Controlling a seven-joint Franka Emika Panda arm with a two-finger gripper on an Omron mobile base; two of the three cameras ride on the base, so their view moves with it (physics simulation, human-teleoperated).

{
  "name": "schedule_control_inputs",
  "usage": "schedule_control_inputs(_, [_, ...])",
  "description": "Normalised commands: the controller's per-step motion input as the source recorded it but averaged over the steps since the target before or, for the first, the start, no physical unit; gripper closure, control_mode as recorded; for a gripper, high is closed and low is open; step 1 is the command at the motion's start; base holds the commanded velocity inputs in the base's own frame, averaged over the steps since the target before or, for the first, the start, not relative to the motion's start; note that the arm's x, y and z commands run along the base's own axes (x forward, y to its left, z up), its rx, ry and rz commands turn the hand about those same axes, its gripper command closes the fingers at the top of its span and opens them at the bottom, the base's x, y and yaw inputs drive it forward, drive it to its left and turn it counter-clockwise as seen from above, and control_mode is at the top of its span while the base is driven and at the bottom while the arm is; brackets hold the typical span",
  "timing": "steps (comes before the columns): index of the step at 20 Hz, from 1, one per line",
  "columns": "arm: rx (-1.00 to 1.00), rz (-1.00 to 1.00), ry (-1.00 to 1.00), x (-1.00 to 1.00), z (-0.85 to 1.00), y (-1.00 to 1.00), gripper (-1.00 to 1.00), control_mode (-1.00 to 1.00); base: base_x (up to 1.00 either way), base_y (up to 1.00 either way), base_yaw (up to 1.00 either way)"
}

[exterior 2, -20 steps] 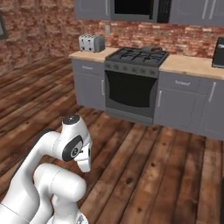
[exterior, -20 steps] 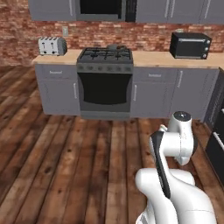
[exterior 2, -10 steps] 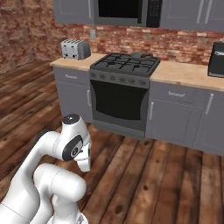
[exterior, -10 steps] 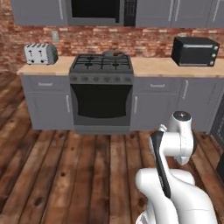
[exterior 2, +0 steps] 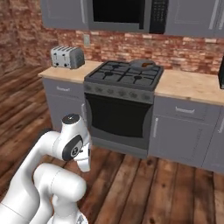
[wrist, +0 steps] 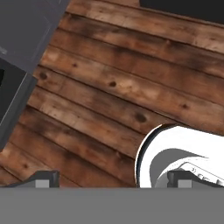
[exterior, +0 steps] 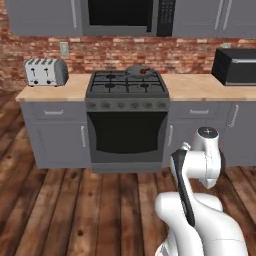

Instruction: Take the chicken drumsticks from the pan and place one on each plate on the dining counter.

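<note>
Claw (wrist: pixel 113 179) open and holding nothing: both fingertips (wrist: pixel 43 178) sit far apart at the bottom of the hand view, pointed down at the wood floor (wrist: pixel 113 87). Pan (exterior: pixel 139 71) is well away from the claw, on the stove's (exterior: pixel 127 85) rear right burner. Right base view shows a brown drumstick (exterior 2: pixel 147 65) in the pan (exterior 2: pixel 144 64); left base view gives just a brown speck there. Toaster (exterior: pixel 46 71) on the worktop left of the stove.
</note>
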Motion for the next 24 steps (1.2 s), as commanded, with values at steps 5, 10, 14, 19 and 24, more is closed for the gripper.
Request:
schedule_control_inputs(5, [0.0, 0.0, 0.0, 0.0, 0.0, 0.0, -1.0, 1.0, 1.0, 0.15, -0.05])
schedule_control_inputs(10, [0.0, 0.0, 0.0, 0.0, 0.0, 0.0, -1.0, 1.0, 1.0, 0.0, 0.0])
schedule_control_inputs(14, [0.0, 0.0, 0.0, 0.0, 0.0, 0.0, -1.0, 1.0, 1.0, -0.01, 0.12])
schedule_control_inputs(19, [0.0, 0.0, 0.0, 0.0, 0.0, 0.0, -1.0, 1.0, 1.0, -0.2, 0.22])
schedule_control_inputs(24, [0.0, 0.0, 0.0, 0.0, 0.0, 0.0, -1.0, 1.0, 0.9, -0.25, 0.25])
